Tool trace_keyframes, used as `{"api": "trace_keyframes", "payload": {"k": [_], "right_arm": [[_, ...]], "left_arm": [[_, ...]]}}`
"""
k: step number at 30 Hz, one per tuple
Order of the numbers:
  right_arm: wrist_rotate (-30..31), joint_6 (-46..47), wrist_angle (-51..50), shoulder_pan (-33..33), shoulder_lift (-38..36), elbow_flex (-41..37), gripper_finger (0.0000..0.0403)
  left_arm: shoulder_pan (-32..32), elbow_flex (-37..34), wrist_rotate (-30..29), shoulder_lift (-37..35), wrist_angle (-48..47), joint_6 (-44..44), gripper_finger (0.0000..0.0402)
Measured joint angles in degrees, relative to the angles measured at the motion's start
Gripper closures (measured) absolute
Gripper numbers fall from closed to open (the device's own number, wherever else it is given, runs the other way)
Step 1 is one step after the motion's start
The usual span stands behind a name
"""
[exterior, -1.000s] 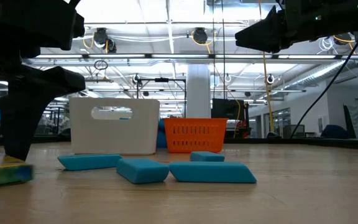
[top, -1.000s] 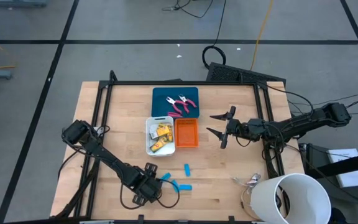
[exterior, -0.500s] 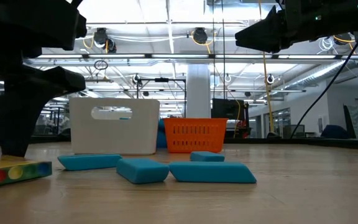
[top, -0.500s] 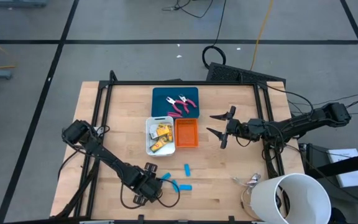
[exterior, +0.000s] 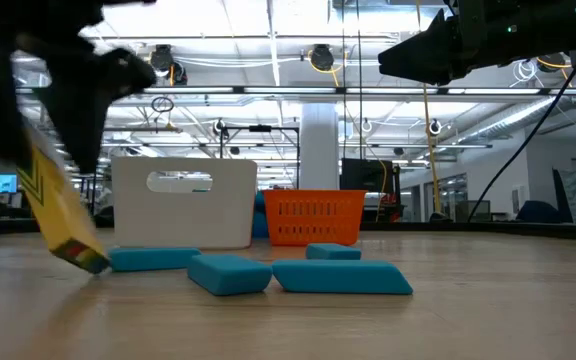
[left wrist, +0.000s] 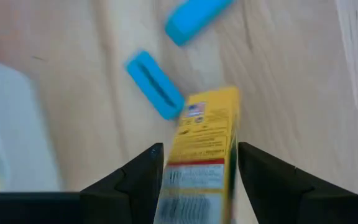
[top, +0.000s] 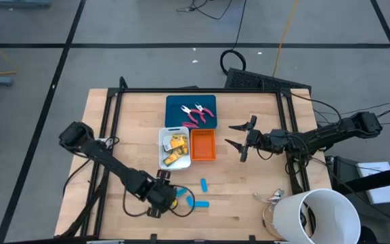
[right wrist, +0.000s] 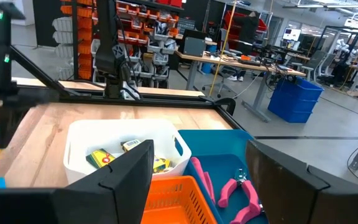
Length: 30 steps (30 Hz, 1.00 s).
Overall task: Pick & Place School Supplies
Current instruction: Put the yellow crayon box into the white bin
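My left gripper (top: 160,196) is near the table's near edge, shut on a yellow oblong box (left wrist: 204,155). In the low view the yellow box (exterior: 63,215) slants steeply below the gripper. Blue pieces (top: 204,184) (top: 196,202) lie flat on the wood just right of it, and show again as blue pieces (exterior: 230,273) (exterior: 343,277) in the low view. More yellow pieces (top: 175,149) lie in the white tray. Three pink-handled tools (top: 196,113) lie in the teal tray. My right gripper (top: 239,141) hangs open above the table, right of the orange tray. My left gripper pinches the yellow box between its two fingers (left wrist: 138,183), one on each long side of its barcode end (left wrist: 194,186). The fingers come from above. The box hangs tilted, its free lower end (exterior: 93,262) close above the table beside a blue piece; I cannot tell whether it touches.
White tray (top: 161,157), orange tray (top: 203,157) and teal tray (top: 176,105) stand together mid-table. A big white cup (top: 320,215) lies at the near right corner beside some crumpled clear plastic (top: 271,198). A black frame edges the table.
My left gripper has risen and moved a little toward the blue pieces, taking the yellow box with it. The box lay flat on the table a second ago, then had one end raised, and now hangs steeply tilted. The left arm's elbow has swung toward the table's left.
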Motion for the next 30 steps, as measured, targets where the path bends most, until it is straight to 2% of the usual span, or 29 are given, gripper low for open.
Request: {"api": "trace_keyframes", "payload": {"k": [8, 10, 12, 15, 20, 25, 30], "right_arm": [[-0.01, 0.02, 0.00, 0.00, 0.00, 0.00, 0.0156], [-0.01, 0.02, 0.00, 0.00, 0.00, 0.00, 0.0156], [-0.01, 0.00, 0.00, 0.00, 0.00, 0.00, 0.0156], [-0.01, 0.02, -0.06, 0.00, 0.00, 0.00, 0.0156], [-0.01, 0.06, -0.43, 0.04, 0.00, 0.00, 0.0156], [-0.02, 0.06, -0.42, 0.04, 0.00, 0.00, 0.0156], [-0.01, 0.48, -0.42, 0.04, 0.00, 0.00, 0.0156]], "left_arm": [[1.08, 0.02, -6.11, -7.40, -0.04, -2.71, 0.0193], [1.19, 0.02, -5.91, -8.19, -0.26, -2.96, 0.0193], [0.87, 0.02, -3.92, -8.19, -0.15, 0.80, 0.0193], [-0.03, 0.02, -3.36, -6.81, 1.41, 4.26, 0.0192], [1.50, 0.04, -1.05, -1.36, 1.92, -1.09, 0.0188], [1.54, 0.04, -0.42, 3.99, 1.62, 5.41, 0.0150], [1.62, 0.04, 0.60, 5.87, 1.34, 10.50, 0.0105]]}}
